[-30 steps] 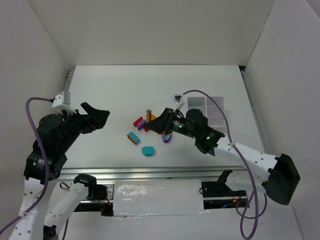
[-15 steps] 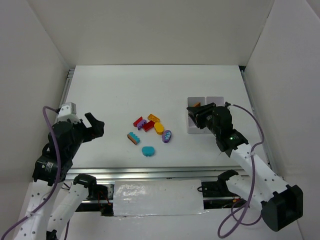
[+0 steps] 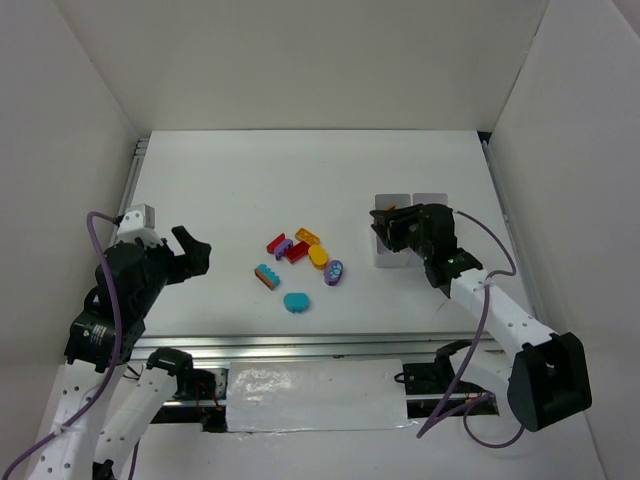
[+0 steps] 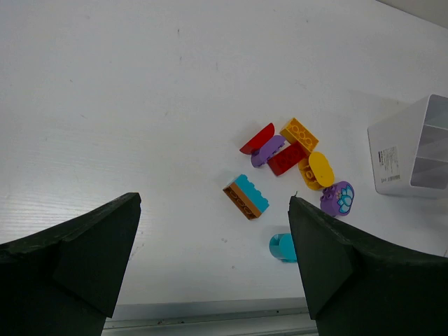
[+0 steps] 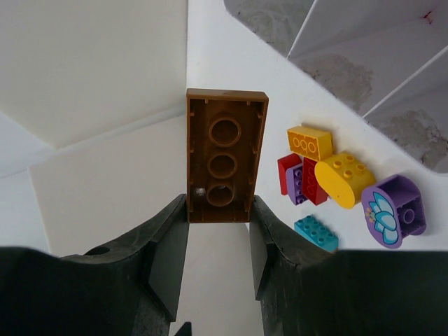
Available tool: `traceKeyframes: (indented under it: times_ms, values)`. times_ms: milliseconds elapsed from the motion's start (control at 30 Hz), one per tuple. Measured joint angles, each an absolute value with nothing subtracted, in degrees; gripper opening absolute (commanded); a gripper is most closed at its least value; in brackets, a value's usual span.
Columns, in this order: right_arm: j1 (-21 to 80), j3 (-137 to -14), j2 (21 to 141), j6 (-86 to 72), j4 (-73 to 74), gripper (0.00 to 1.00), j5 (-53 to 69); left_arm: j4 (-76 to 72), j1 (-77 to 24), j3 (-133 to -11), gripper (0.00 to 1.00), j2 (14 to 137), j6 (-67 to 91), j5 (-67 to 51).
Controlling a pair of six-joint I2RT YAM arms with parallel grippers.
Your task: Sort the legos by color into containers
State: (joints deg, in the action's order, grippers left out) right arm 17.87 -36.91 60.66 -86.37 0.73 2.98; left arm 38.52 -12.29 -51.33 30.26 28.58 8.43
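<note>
My right gripper (image 3: 388, 222) is shut on a brown studded brick (image 5: 224, 164), held above the left column of the white compartment tray (image 3: 432, 204). The tray also shows in the right wrist view (image 5: 364, 35) and the left wrist view (image 4: 392, 154). Loose legos lie mid-table: a red brick (image 3: 276, 242), an orange brick (image 3: 307, 237), a yellow oval (image 3: 318, 256), a purple oval (image 3: 334, 272), a teal-on-brown brick (image 3: 266, 276) and a teal rounded piece (image 3: 296, 301). My left gripper (image 3: 190, 250) is open and empty, well left of the pile.
White walls enclose the table on three sides. A metal rail (image 3: 300, 345) runs along the near edge. The right arm's purple cable (image 3: 490, 245) loops to the right of the tray.
My right gripper has carried the brown brick from the pile to the tray and since shifted slightly left. My left arm has lowered a little.
</note>
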Motion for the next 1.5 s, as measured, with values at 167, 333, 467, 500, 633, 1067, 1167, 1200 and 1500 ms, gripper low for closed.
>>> traceKeyframes:
  times_ms: [167, 333, 467, 500, 633, 1067, 1167, 1200, 1500]
  values:
    - [16.01, -34.59, 62.83, -88.51, -3.9, 0.06, 4.67, 38.46, -12.29, -51.29, 0.99, 30.17, 28.51, 8.1]
    - [14.33, -33.15, 63.53, -89.14, -5.56, 0.09, 5.48, 38.2, -12.29, -51.22, 1.0, 30.17, 28.45, 7.55]
    - [12.78, -32.21, 64.53, -89.1, -7.6, 0.1, 6.48, 38.06, -12.29, -51.22, 1.0, 30.22, 28.4, 7.18]
    - [12.36, -31.79, 64.73, -89.08, -7.88, 0.11, 6.7, 38.06, -12.29, -51.22, 0.99, 30.22, 28.4, 7.14]
    - [10.61, -30.06, 65.6, -88.68, -9.04, 0.12, 7.66, 38.04, -12.29, -51.22, 0.99, 30.24, 28.4, 6.85]
    - [9.47, -29.5, 68.34, -87.05, -11.64, 0.49, 9.67, 37.65, -12.29, -51.2, 1.0, 31.05, 28.32, 5.89]
    - [9.41, -29.5, 68.93, -86.89, -12.21, 0.51, 9.98, 37.58, -12.29, -51.2, 0.99, 31.16, 28.25, 5.76]
    - [9.37, -29.5, 69.01, -86.89, -12.38, 0.52, 10.02, 37.54, -12.29, -51.2, 1.0, 31.27, 28.23, 5.72]
    - [9.1, -29.5, 69.04, -86.17, -12.78, 0.58, 10.2, 37.28, -12.29, -51.2, 0.99, 31.94, 28.21, 5.5]
